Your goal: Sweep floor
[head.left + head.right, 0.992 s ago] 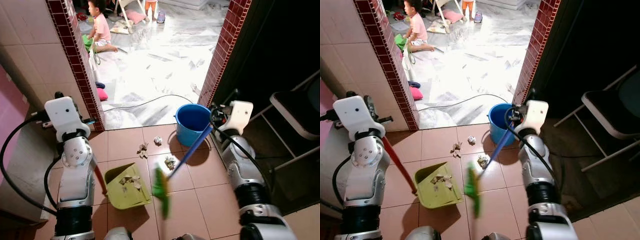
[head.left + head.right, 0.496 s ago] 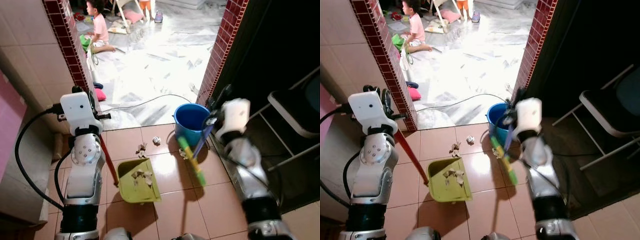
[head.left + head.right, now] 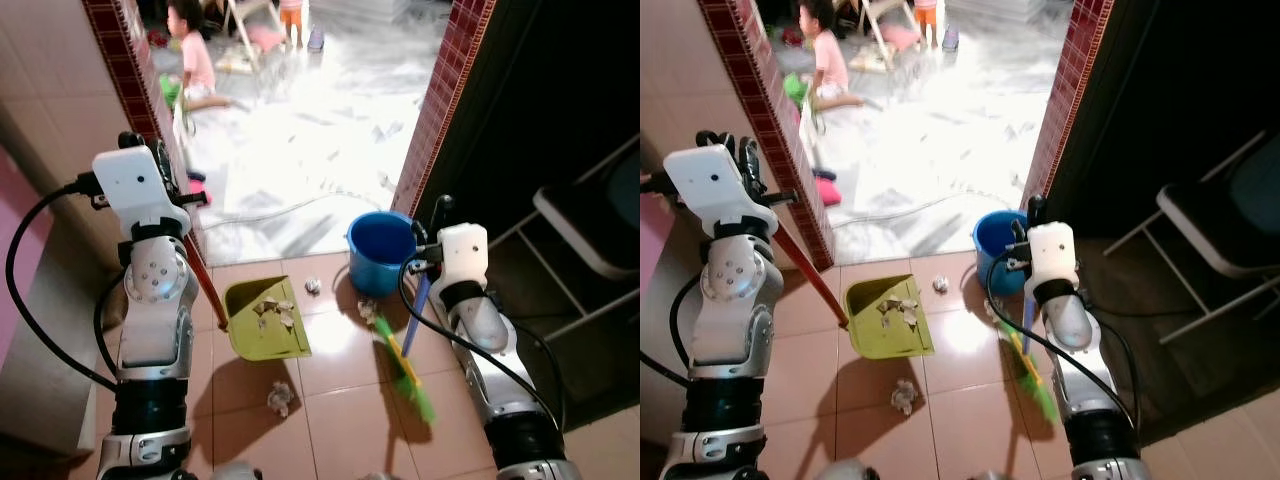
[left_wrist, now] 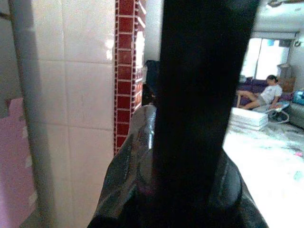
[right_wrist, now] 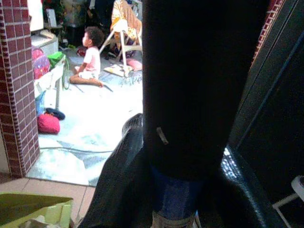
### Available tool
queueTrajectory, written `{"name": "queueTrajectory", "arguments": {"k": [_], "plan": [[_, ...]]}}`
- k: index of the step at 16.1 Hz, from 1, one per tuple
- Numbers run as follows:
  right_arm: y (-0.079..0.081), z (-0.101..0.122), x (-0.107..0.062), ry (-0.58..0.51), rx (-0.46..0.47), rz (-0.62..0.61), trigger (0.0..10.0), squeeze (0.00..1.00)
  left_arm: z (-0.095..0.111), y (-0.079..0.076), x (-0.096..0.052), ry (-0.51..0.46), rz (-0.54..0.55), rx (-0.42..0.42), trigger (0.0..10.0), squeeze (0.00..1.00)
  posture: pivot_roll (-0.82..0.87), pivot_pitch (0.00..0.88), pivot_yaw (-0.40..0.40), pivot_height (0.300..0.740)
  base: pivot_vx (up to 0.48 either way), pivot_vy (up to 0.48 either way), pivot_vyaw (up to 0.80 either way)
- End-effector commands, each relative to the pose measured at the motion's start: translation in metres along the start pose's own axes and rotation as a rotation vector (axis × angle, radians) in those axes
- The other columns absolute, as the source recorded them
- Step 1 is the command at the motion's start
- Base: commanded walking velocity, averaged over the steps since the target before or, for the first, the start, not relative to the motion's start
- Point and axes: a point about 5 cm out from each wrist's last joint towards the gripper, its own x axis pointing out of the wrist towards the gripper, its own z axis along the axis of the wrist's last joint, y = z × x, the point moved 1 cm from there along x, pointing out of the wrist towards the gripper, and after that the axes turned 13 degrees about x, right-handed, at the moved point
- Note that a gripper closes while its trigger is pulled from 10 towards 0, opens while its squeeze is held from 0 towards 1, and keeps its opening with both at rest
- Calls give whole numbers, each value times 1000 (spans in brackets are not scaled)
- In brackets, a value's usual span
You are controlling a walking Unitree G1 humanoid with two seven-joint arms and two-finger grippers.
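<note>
Broom and dustpan at work on the tiled floor.
The right gripper (image 3: 1033,215) is closed around the blue handle of the broom (image 3: 1030,378), its green head right of the green dustpan (image 3: 887,318); the left gripper (image 3: 732,155) clasps the dustpan's red handle. A paper scrap (image 3: 903,396) lies near of the pan, a blue bucket (image 3: 994,240) to its right.

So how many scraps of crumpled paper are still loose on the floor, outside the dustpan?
3: one in front of the dustpan, one between dustpan and bucket, one by the broom. More may be hidden.
</note>
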Motion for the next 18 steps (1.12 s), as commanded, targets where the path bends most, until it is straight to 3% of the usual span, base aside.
{"name": "queueTrajectory", "arguments": {"k": [1, 10, 12, 15, 18], "plan": [[5, 12, 5, -48, -8, 24, 10000, 0, 19, 1, 6, -83, 20, -27, 10000, 0, -51, 0, -24, 740, 412, 0, 0], [13, -1, 2, -3, -37, 50, 10000, 0, 61, 11, 25, -198, 86, -94, 10000, 0, -52, 0, -24, 740, 420, 0, 0], [18, -34, -9, 183, -31, 118, 10000, 0, 78, 5, 38, -250, 83, -129, 10000, 0, -54, 0, -20, 740, 431, 0, 0], [23, -49, -21, 241, -22, 156, 10000, 0, 90, 3, 44, -279, 79, -148, 10000, 0, -56, 0, -13, 740, 434, 0, 0], [25, -52, -23, 248, -19, 160, 10000, 0, 94, -2, 45, -285, 68, -167, 10000, 0, -57, 0, -11, 740, 439, 0, 0]]}}
